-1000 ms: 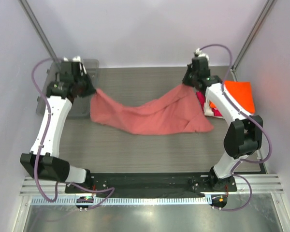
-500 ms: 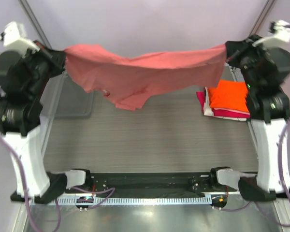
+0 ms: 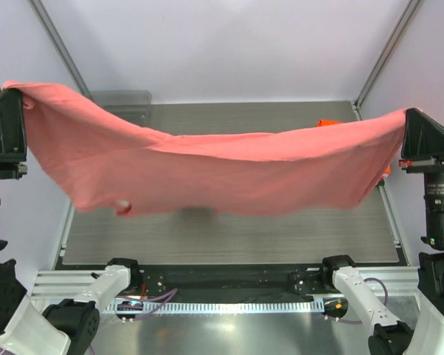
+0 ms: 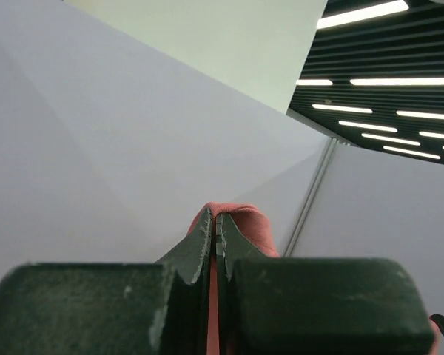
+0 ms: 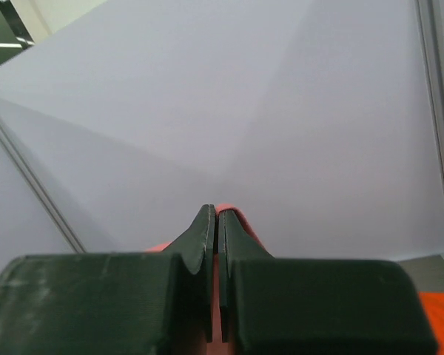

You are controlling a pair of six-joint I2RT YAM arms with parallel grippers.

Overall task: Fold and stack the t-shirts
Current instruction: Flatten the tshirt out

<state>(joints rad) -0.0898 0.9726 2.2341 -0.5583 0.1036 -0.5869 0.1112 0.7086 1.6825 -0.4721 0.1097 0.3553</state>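
The salmon-pink t-shirt (image 3: 229,166) hangs clear of the worktop (image 3: 237,240), stretched between both arms. I judge this to be the spreading step ahead of the fold: get the shirt open in the air, then lay it down flat. It runs as a wide band from the left edge across to the right edge and sags in the middle. Its lower hem is loose above the near half of the worktop, and one corner dangles lower on the left side.

The left gripper (image 4: 213,231) is clamped on one upper corner of the shirt. In its wrist view the fingers press together on a sliver of pink cloth, and a fold bulges over the tips. The right gripper (image 5: 214,222) grips the opposite corner the same way, fingers together with pink fabric squeezed in the seam.

As I read it, the next move calls for lowering both arms at an even pace. That way the hanging hem meets the worktop first and the rest drapes out flat. Dropping one side faster would likely skew the shirt or bunch it.

A bit of a bright orange t-shirt (image 3: 325,123) shows past the pink one's top edge, toward the far right corner. I take that to be the stack, mostly hidden from me. The clear grey tray (image 3: 122,97) sits at the far left corner, well apart from both grips.
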